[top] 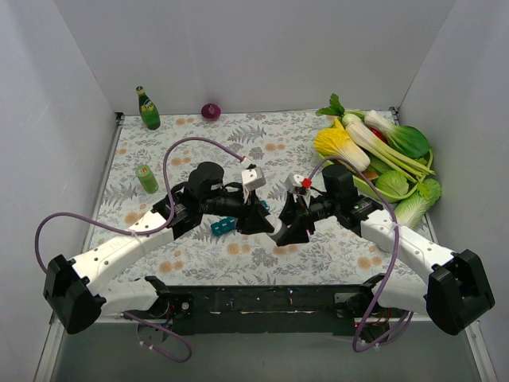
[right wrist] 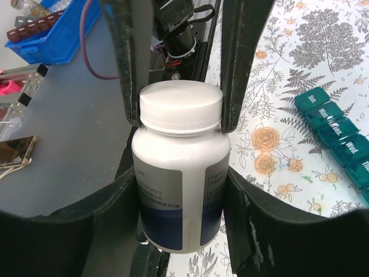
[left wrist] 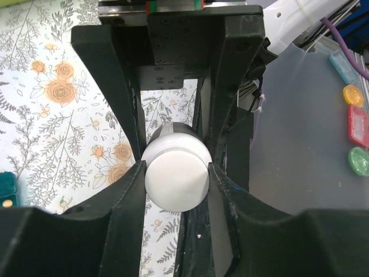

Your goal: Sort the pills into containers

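The pill organiser (top: 223, 226) lies on the bench (top: 262, 143) just left of the pill bottle (right wrist: 180, 173), whose cap (right wrist: 181, 107) the left gripper (left wrist: 176, 176) clamps and whose body the right gripper (right wrist: 181, 190) clamps: handing the bottle to the left gripper seems the step in hand, and the next move likely calls for the right gripper to let go.

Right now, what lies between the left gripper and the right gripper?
A white pill bottle, held by both. The right wrist view shows the right gripper clamped on its body; the left wrist view shows the left gripper on its cap.

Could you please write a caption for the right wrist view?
The right gripper holds a white bottle, left gripper on its cap; organiser beside.
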